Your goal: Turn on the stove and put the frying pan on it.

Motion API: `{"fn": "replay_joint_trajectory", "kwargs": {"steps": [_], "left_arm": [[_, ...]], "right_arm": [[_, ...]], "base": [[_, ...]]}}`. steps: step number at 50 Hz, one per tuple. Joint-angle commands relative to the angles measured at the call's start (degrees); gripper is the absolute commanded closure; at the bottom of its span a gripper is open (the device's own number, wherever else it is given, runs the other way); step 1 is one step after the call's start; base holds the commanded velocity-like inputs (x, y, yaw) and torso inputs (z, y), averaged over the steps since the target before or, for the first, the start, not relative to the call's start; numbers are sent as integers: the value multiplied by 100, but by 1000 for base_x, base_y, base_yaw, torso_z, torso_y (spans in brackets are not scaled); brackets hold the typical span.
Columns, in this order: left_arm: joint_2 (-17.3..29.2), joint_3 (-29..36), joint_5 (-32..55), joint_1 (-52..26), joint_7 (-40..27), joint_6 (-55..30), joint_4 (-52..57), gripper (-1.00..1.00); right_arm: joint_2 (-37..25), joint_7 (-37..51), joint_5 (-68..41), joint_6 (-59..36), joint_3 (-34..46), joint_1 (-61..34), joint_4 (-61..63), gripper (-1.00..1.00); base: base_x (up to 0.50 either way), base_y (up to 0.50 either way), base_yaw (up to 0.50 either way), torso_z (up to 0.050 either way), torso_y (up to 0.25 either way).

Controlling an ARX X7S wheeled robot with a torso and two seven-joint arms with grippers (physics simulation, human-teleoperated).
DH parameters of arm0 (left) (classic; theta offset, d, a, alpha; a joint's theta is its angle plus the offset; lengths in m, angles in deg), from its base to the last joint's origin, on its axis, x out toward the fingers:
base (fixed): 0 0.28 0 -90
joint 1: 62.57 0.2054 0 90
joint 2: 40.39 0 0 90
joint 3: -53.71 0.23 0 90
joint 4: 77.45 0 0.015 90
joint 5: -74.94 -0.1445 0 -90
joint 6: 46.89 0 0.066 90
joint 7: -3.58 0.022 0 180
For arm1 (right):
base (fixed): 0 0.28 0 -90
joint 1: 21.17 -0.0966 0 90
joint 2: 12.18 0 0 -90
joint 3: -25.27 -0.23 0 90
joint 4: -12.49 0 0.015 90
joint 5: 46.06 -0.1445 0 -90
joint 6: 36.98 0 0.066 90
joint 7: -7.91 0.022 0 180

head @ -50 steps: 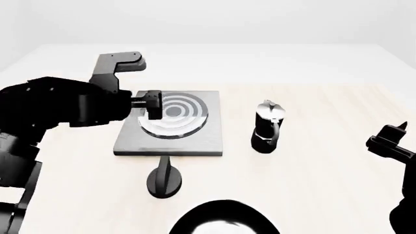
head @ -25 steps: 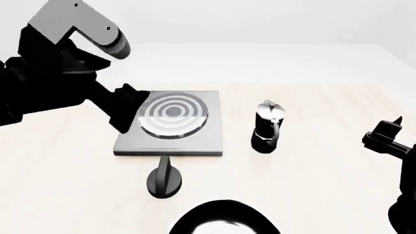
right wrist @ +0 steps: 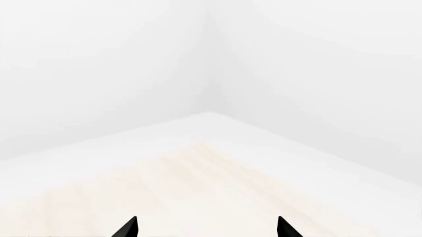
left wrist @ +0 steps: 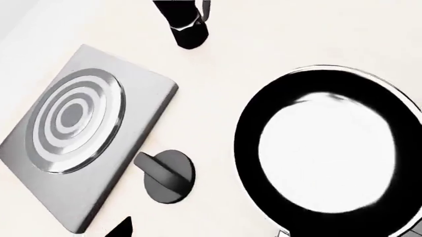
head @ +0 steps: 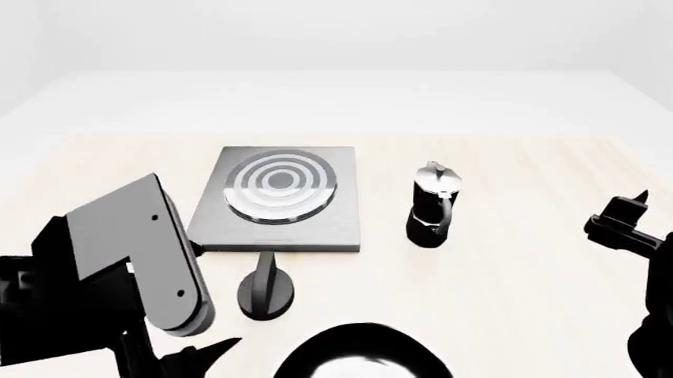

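Head view: frying pan (head: 363, 354) sits near knob (head: 266, 290), off stove (head: 279, 197).

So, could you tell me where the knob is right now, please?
In the head view the knob sits left of centre on the table, just in front of the stove, with the pan nearer the robot.

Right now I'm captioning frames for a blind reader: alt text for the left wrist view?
A frying pan with a glossy inside lies on a pale table beside a black knob and the grey stove; a moka pot's base shows beyond.
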Motion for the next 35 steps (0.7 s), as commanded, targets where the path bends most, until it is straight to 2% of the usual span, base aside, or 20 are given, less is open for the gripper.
{"fn": "replay_joint_trajectory", "kwargs": {"steps": [1,6,13,35], "left_arm": [[336,380,603,112,-204,124,531,-100],[349,570,731,217,-334,191,688,-100],[337,773,593,883,-397,509,1188,-100],[414,796,281,993,-192,388,1017,-100]], "right_arm": [[-2,31,-4,-3,-6,25,-13,-100],[-1,52,-2,-1,-14,17,-46,-100],[-5,94,7,-2,-38,9,-48,-100],[-35,187,19,-66,-28,-17,-51,-100]], "base": [[0,0,0,0,0],[0,0,0,0,0],[0,0,0,0,0],[0,0,0,0,0]]}}
